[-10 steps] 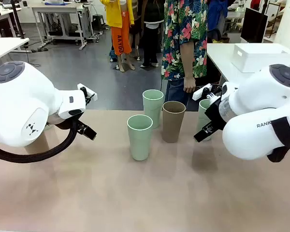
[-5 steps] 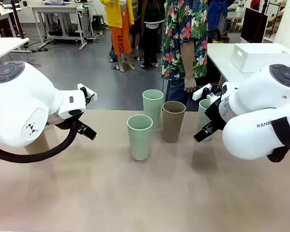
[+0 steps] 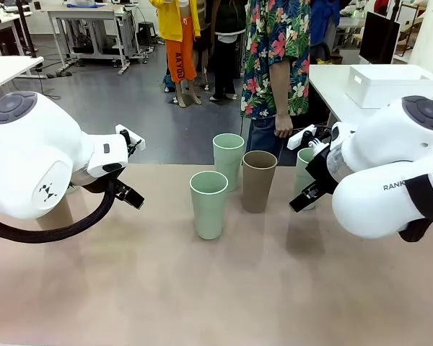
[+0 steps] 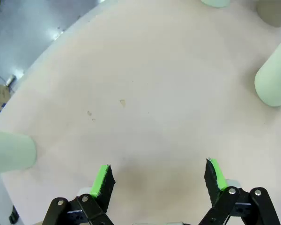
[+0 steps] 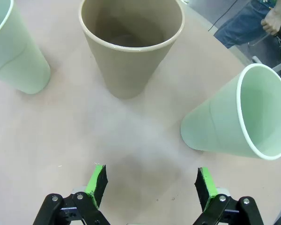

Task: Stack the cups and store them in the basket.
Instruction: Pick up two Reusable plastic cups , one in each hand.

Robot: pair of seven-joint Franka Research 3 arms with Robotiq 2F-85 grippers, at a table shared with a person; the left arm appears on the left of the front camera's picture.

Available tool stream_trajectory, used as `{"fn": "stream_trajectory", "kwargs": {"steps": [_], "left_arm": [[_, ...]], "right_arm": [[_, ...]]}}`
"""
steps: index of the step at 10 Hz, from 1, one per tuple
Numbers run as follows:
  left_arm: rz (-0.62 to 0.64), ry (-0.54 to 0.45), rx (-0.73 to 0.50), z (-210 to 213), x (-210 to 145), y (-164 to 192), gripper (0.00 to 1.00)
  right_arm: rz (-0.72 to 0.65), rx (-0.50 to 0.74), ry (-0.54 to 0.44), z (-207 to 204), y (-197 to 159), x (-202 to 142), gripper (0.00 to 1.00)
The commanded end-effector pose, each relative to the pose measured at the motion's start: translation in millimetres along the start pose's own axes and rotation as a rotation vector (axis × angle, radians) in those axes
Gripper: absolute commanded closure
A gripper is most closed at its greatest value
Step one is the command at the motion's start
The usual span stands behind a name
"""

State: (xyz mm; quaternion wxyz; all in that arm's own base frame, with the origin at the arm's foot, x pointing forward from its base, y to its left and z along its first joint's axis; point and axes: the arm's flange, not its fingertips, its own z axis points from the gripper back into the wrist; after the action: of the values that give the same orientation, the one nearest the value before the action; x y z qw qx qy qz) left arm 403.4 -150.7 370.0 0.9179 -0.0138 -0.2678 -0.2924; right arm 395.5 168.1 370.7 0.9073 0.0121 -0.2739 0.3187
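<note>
Six cups stand upright on the tan table (image 3: 216,288). A mint cup (image 3: 208,205) is nearest, a second mint cup (image 3: 229,160) is behind it, and a brown cup (image 3: 259,180) is to their right. A third mint cup (image 3: 304,173) is partly hidden by my right arm. My right gripper (image 5: 151,183) hangs open above bare table, with the brown cup (image 5: 131,42) ahead and mint cups (image 5: 14,47) (image 5: 234,117) on either side. My left gripper (image 4: 158,177) is open over bare table, with mint cups (image 4: 274,79) (image 4: 11,151) off to both sides. The white basket (image 3: 390,85) sits on a separate table at the far right.
A person in a floral shirt (image 3: 278,58) stands at the far edge behind the cups, one hand (image 3: 283,126) hanging down. Both arm bodies bulk large at the table's left and right sides. The near half of the table is bare.
</note>
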Motion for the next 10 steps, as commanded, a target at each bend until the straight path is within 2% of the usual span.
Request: {"fn": "stream_trajectory", "kwargs": {"steps": [1,3,6,8,10], "left_arm": [[0.004,-0.031,-0.034,21.3,8.3,6.8,0.0],[0.016,-0.058,-0.053,67.4,32.3,24.0,0.0],[-0.074,-0.054,-0.181,127.9,52.8,61.0,0.0],[-0.15,-0.112,-0.289,174.6,35.6,100.9,0.0],[-0.213,-0.197,-0.398,205.4,3.6,155.2,0.0]], "right_arm": [[-0.021,-0.004,-0.013,19.3,-7.0,16.4,0.0],[-0.042,0.005,-0.041,57.6,-23.1,43.5,0.0],[0.01,0.096,-0.094,113.4,-56.1,58.4,0.0],[0.135,0.204,-0.169,152.6,-100.1,39.4,0.0],[0.131,0.275,-0.26,179.1,-149.7,2.8,0.0]]}}
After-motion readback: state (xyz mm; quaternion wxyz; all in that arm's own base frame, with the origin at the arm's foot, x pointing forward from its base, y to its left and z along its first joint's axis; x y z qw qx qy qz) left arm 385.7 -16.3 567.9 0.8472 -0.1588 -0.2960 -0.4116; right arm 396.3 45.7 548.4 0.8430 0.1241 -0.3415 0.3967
